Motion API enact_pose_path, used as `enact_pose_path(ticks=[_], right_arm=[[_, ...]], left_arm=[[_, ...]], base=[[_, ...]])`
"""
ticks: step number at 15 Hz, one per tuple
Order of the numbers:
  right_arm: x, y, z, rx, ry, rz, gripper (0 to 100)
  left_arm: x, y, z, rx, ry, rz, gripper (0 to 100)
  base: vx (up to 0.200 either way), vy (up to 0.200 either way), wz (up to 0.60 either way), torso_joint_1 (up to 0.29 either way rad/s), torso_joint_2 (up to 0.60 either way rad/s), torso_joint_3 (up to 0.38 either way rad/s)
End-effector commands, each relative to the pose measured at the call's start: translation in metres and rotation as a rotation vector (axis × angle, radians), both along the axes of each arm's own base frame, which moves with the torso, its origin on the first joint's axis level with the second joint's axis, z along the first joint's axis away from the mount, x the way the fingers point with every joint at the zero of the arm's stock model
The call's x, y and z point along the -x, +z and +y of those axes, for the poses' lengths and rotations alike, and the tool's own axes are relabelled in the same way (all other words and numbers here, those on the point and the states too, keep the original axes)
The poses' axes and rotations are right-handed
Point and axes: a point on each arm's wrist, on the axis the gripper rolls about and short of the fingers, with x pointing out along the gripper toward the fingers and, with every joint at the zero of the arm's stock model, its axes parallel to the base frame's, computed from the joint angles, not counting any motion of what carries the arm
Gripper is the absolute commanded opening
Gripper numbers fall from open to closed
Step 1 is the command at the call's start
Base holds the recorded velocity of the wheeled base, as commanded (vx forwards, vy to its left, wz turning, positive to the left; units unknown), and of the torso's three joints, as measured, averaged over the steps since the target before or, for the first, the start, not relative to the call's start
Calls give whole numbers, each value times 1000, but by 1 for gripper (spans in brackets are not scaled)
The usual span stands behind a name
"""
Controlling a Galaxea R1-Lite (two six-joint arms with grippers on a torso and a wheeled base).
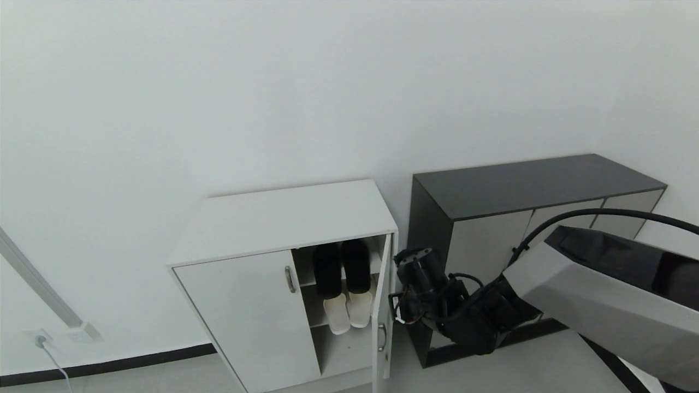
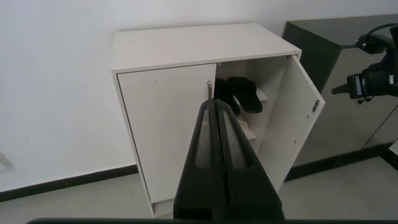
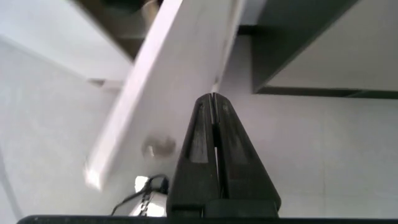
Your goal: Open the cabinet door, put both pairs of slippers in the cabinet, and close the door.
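The white cabinet (image 1: 284,218) stands against the wall, its left door (image 1: 246,316) closed and its right door (image 1: 384,295) swung partly open. Inside, a black pair of slippers (image 1: 341,267) lies on the upper shelf and a white pair (image 1: 345,312) on the shelf below. My right gripper (image 1: 397,307) is shut with nothing in it, its tips at the outer face of the open door (image 3: 168,81), above that door's handle (image 3: 158,148). My left gripper (image 2: 213,102) is shut and empty, held back in front of the cabinet (image 2: 186,46), facing the black slippers (image 2: 239,93).
A dark cabinet (image 1: 524,185) stands just right of the white one, close behind my right arm. A wall socket with a cable (image 1: 38,339) and a slanting conduit (image 1: 38,284) are at the far left. Bare floor lies in front.
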Motion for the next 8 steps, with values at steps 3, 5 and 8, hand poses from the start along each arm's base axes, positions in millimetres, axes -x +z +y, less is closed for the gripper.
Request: enact_pose_path(ticks=[3, 5, 8], right_arm=[[22, 37, -9, -48, 58, -73, 0], [30, 49, -16, -29, 79, -95, 0], [34, 51, -17, -23, 90, -99, 0]], left_arm=[[0, 0, 0, 2, 1, 1, 0], [0, 0, 0, 1, 1, 1, 0], [0, 0, 0, 1, 1, 1, 0]], base=[[0, 0, 0, 0, 0, 0], [0, 0, 0, 0, 0, 0], [0, 0, 0, 0, 0, 0]])
